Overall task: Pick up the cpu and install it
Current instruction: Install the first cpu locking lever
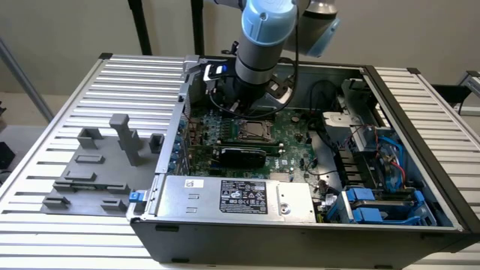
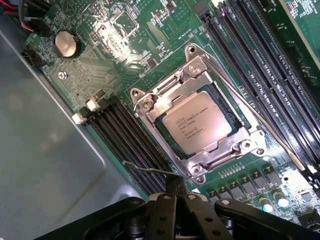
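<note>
The cpu [image 2: 198, 127] sits seated in its socket [image 2: 145, 102], just ahead of the gripper [image 2: 176, 186], with the metal frame down over its edges. The gripper is clenched on nothing, its tips beside a thin wire lever [image 2: 145, 170]. Placing looks done; I cannot tell whether the lever is latched.

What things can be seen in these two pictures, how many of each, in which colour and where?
cpu: one, silver-grey, lying in the socket.
socket frame: one, bare metal, around the cpu.
coin battery: one, silver, on the motherboard.
motherboard: one, green, inside the computer case.
computer case: one, dark grey, open, on the table.
fixture blocks: several, grey, on the table, exterior view's left.
table: one, silver slatted, under everything.
arm: one, blue-grey, reaching down into the computer case.
gripper: one, black, shut, beside the socket frame.
</note>
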Motion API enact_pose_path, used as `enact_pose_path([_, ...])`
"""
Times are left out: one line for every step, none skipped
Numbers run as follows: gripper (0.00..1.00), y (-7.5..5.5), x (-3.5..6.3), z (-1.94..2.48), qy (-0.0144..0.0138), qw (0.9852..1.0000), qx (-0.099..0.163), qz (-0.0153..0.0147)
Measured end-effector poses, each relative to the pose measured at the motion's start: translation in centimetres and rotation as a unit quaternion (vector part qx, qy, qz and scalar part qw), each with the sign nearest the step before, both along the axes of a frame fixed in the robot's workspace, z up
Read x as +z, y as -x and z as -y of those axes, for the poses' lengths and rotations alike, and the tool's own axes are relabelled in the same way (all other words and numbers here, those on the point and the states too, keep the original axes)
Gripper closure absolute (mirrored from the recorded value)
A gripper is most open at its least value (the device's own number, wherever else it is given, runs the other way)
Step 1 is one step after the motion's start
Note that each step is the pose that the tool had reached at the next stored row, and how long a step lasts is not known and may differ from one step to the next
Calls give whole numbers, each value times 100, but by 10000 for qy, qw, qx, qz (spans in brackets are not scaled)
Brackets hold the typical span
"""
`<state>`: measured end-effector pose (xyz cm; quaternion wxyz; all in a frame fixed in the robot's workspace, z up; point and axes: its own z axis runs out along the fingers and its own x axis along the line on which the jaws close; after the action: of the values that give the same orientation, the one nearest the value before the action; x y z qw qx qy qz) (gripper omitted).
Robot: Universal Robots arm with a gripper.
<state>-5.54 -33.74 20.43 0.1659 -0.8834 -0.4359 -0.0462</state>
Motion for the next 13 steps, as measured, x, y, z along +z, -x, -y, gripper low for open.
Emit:
enact_pose_path([89, -13, -2, 0, 1, 10000, 0, -5])
enact_pose_path([89, -27, -4, 0, 2, 10000, 0, -11])
enact_pose_path([89, -40, -7, 0, 3, 10000, 0, -17])
enact_pose_path([89, -52, -8, 0, 4, 10000, -1, -24])
enact_pose_path([89, -60, -10, -1, 5, 10000, 0, -32])
enact_pose_path([89, -60, -12, -2, 7, 10000, 0, -38])
enact_pose_path([89, -60, -13, -3, 10, 10000, 0, -42])
enact_pose_path([89, -60, -15, -6, 12, 10000, -1, -46])
enact_pose_path([89, -61, -17, -13, 13, 10000, -1, -49])
enact_pose_path([89, -61, -18, -20, 14, 10000, 0, -53])
enact_pose_path([89, -61, -18, -29, 15, 10000, 0, -58])
enact_pose_path([89, -61, -18, -39, 15, 10000, 0, -63])
enact_pose_path([89, -61, -19, -45, 17, 10000, 0, -68])
